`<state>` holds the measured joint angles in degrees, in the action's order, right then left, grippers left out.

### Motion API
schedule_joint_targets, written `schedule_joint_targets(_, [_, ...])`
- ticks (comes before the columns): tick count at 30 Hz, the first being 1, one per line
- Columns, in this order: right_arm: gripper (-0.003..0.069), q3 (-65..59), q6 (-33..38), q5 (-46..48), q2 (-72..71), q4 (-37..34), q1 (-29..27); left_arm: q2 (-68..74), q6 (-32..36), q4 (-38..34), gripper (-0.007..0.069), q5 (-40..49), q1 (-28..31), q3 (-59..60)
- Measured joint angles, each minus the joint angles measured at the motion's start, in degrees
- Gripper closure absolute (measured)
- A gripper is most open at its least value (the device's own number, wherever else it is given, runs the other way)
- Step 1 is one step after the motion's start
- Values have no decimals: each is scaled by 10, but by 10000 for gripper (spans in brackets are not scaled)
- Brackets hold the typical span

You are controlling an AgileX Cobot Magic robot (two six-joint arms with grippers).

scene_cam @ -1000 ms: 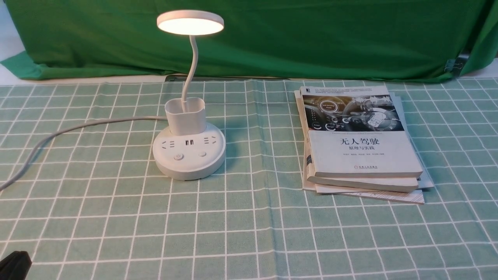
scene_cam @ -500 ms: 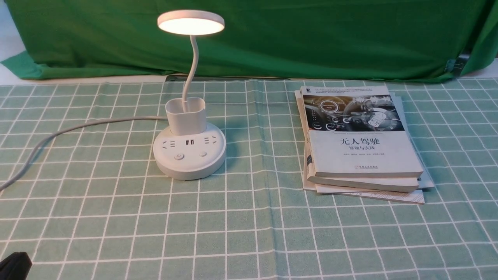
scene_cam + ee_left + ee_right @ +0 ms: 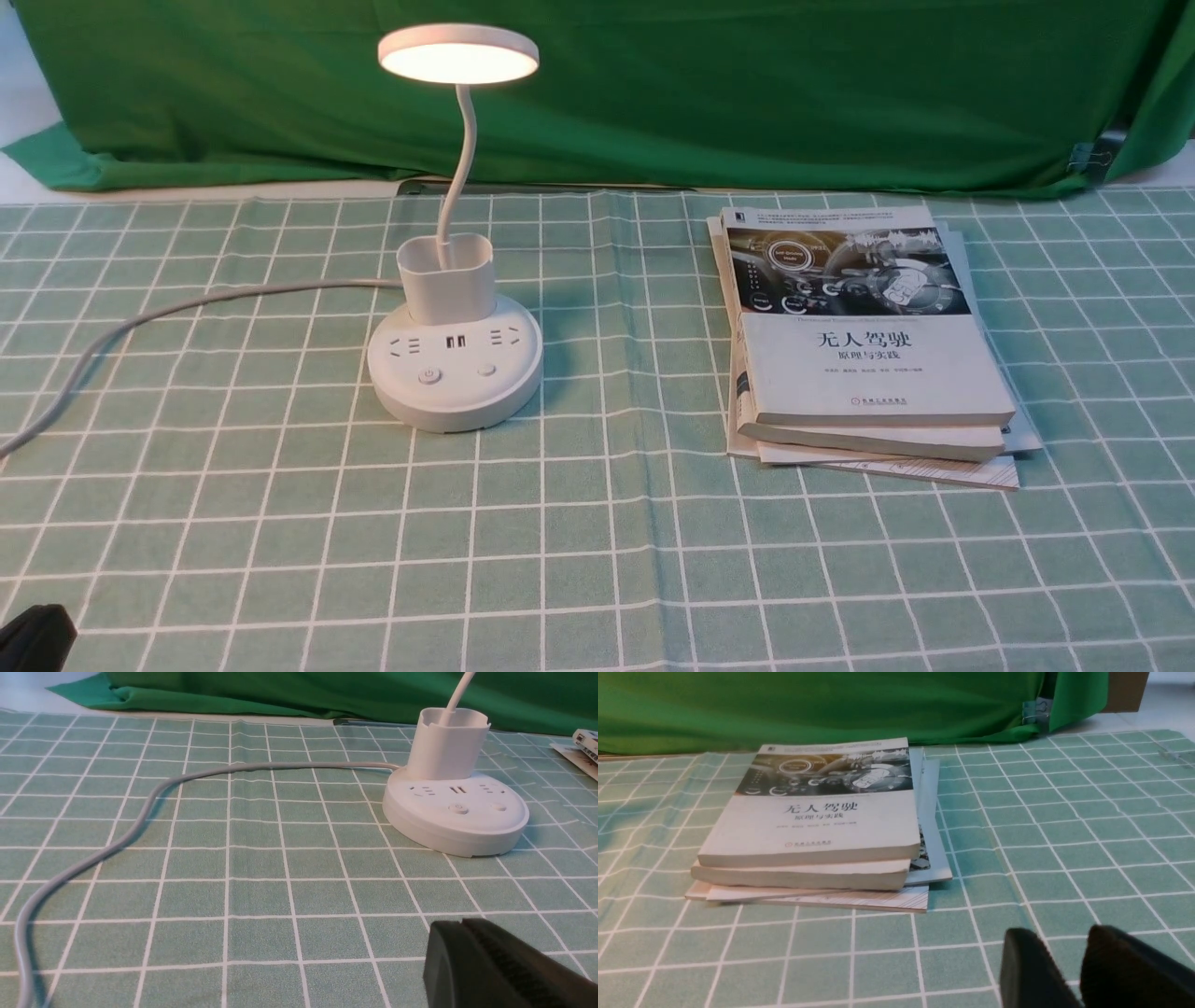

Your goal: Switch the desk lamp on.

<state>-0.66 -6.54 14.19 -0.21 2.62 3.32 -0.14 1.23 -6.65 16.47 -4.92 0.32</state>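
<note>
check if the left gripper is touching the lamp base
Apart: the left wrist view shows bare checked cloth between the left gripper's dark fingers and the lamp base.

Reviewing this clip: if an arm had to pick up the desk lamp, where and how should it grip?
I'd grip the cup-like holder of the desk lamp from the robot's side, one finger on each flank: it stands upright with fairly straight walls. The gooseneck looks thin and probably bends.

A tabletop robot setup: checked cloth (image 3: 597, 523) with a green curtain (image 3: 597, 103) clipped behind it.
</note>
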Motion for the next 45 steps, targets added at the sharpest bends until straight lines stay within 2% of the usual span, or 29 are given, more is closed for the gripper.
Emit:
schedule_joint_targets(9, [419,0,0,0,0,0,0,-1,1,5,603,-38,0,0])
schedule_joint_targets(45, [420,0,0,-1,0,0,0,-1,1,7,603,-38,0,0])
